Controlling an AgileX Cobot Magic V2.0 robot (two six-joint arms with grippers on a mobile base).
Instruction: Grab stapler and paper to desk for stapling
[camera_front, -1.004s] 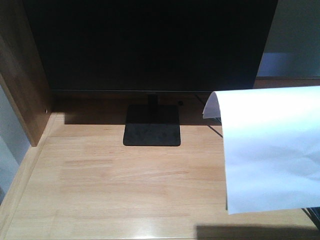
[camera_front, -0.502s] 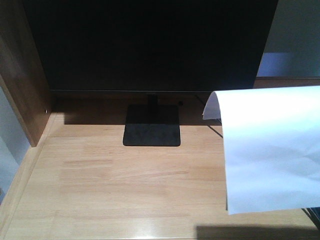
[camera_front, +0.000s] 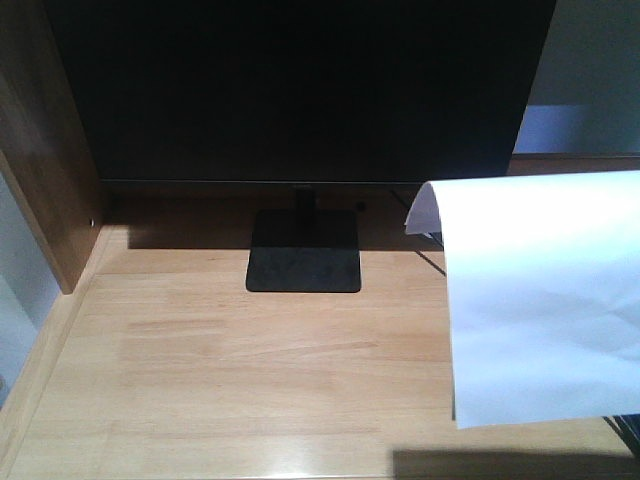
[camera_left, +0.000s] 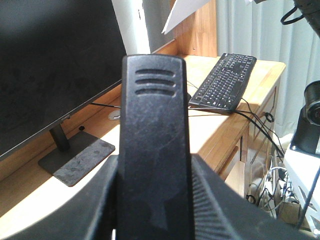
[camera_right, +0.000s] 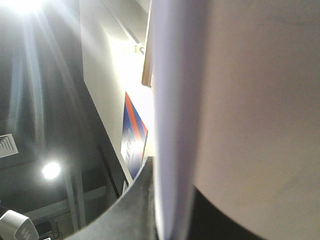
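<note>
In the front-facing view, the light wooden desk (camera_front: 220, 370) lies under a big black monitor (camera_front: 300, 90) whose square black base (camera_front: 303, 265) stands near the back edge. A darker wooden side panel (camera_front: 40, 150) rises at the left. The white paper (camera_front: 545, 300) hangs in the air over the right side of the desk, clear of the surface. Its upper left corner is curled back and it casts a dark shadow on the wood at the bottom. Neither hand can be made out here.

In the left wrist view, the stapler (camera_left: 154, 125) fills the middle. It is a black body standing upright towards the camera, with three short grooves near its top end. The left hand (camera_left: 155, 205) is clamped on it, with a ribbed finger pressing against each flank low in the picture. Behind it, the monitor and its base stand at the left. A black keyboard (camera_left: 225, 80) lies farther along the desk, with thin cables (camera_left: 250, 120) trailing over the edge. A corner of the paper shows at the top, high above the desk.

In the right wrist view, the paper is seen very close and nearly edge-on. It runs from the top of the picture down into the right hand (camera_right: 170, 222), whose dark fingers (camera_right: 132, 210) are closed on the sheet's lower end. Bright ceiling lights (camera_right: 50, 170) and a red and blue sign (camera_right: 134, 137) show beyond it at the left.
</note>
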